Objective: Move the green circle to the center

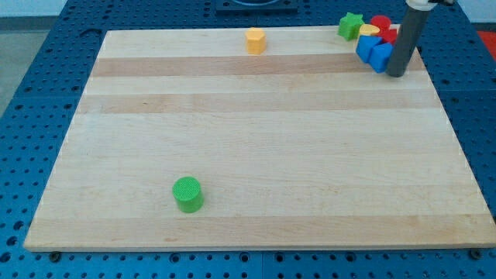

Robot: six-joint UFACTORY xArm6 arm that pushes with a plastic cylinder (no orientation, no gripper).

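The green circle is a short green cylinder standing on the wooden board at the view's lower left. My tip is at the view's top right, far from the green circle. It rests just right of a blue block in a tight cluster there.
A yellow block sits at the top edge, left of centre. The top right cluster holds a green star, a red block, a small yellow block and the blue blocks. Blue pegboard surrounds the board.
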